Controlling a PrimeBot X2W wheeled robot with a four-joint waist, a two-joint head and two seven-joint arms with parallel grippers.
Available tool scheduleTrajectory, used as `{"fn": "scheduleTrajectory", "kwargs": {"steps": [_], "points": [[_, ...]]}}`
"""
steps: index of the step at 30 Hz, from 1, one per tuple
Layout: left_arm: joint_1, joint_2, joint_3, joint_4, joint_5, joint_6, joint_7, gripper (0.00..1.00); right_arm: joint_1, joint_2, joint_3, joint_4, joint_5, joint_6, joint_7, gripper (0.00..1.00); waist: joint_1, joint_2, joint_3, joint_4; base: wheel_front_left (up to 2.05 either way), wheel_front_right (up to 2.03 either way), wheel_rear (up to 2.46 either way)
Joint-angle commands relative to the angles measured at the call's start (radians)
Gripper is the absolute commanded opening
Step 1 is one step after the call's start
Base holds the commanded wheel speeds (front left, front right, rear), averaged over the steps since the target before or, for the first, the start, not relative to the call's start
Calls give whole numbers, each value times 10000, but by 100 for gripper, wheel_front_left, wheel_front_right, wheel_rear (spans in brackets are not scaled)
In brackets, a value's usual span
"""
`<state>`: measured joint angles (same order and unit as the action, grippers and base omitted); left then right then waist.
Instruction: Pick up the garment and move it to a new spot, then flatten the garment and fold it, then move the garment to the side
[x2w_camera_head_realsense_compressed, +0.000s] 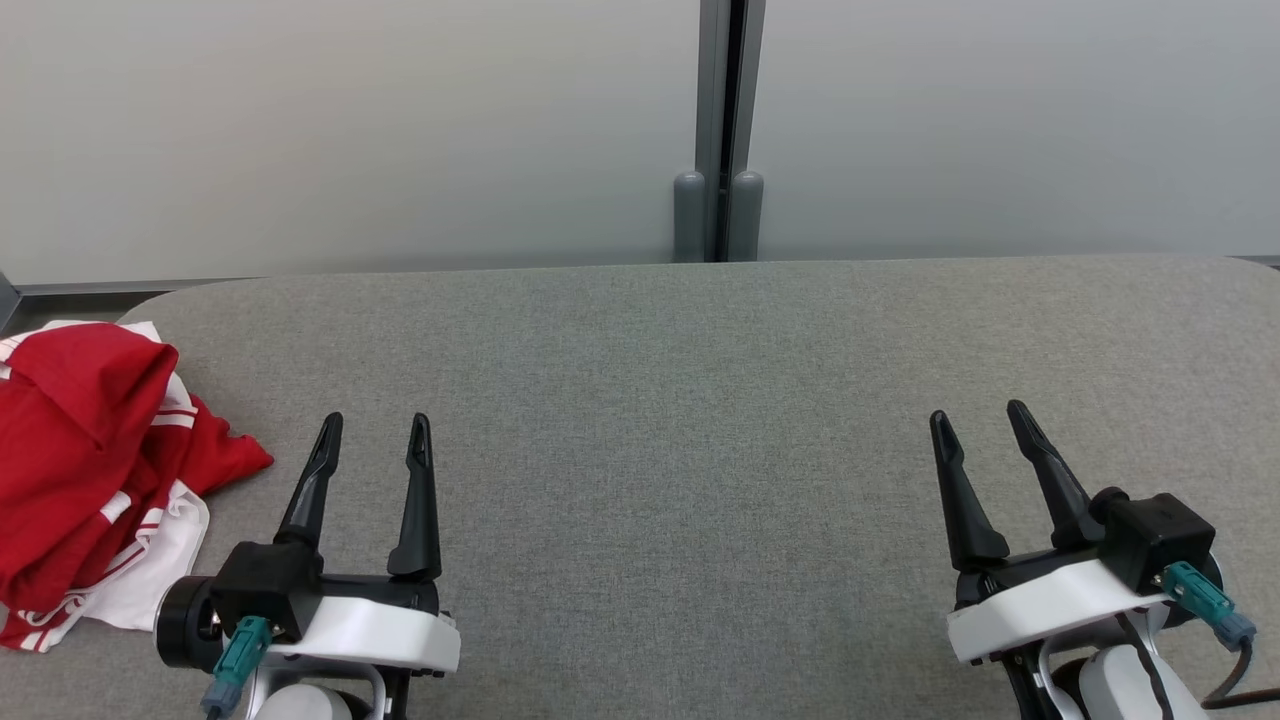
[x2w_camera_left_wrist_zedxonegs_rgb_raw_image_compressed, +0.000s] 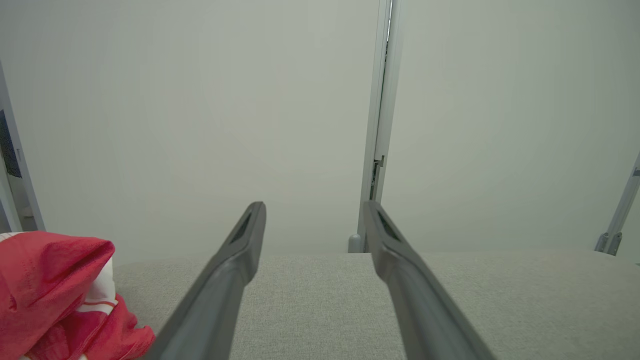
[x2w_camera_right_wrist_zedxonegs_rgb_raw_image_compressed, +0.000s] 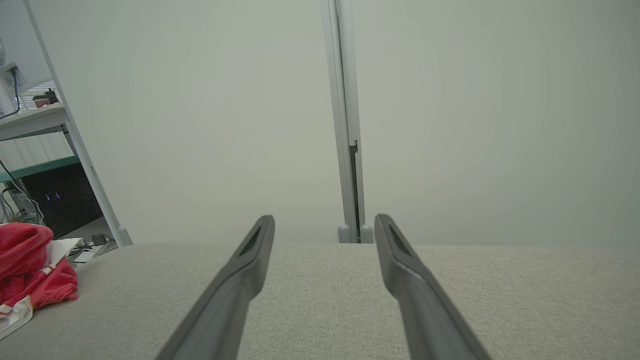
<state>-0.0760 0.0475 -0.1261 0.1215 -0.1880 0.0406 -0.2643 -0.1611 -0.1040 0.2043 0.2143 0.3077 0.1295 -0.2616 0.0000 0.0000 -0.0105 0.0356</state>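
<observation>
Garment (x2w_camera_head_realsense_compressed: 90, 470) — a crumpled red piece with white stripes and a white panel — lies heaped at the table's left end, just to the outer side of the left gripper (x2w_camera_head_realsense_compressed: 376, 425) and clear of its fingers. That gripper's jaws stand wide apart with nothing between them. The right gripper (x2w_camera_head_realsense_compressed: 978, 412), well apart across the grey fabric-covered table (x2w_camera_head_realsense_compressed: 680, 400), is likewise spread wide and empty. Both point toward the pale partition panels and their grey joining post (x2w_camera_head_realsense_compressed: 720, 130). From the head only part of the garment's spread is in view, while the right wrist view takes in, past the panel's edge, a desk (x2w_camera_right_wrist_zedxonegs_rgb_raw_image_compressed: 30, 117) with cables.
</observation>
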Motion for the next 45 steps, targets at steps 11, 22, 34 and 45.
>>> {"fn": "scheduleTrajectory", "kwargs": {"steps": [11, 22, 34, 45], "points": [[-165, 52, -16, 28, -89, 35, -4, 100, -73, -78, 9, 89, -32, 22, -49, 100, 0, 0, 7, 5, 0, 0, 0], [-174, 54, 19, 126, -93, -52, -3, 100, 22, -41, -19, 129, -117, 22, -49, 100, 0, 0, -14, 306, 0, 0, 0], [-69, 51, 84, 423, 21, -117, -3, 100, 209, 16, 197, 182, 23, 22, -48, 100, 0, 0, -118, 1800, 0, 0, 0], [50, 51, 216, 553, -144, -154, -2, 100, 269, 24, 507, 200, 154, 20, -48, 100, 0, 0, -235, 3307, 0, 0, 0]]}}
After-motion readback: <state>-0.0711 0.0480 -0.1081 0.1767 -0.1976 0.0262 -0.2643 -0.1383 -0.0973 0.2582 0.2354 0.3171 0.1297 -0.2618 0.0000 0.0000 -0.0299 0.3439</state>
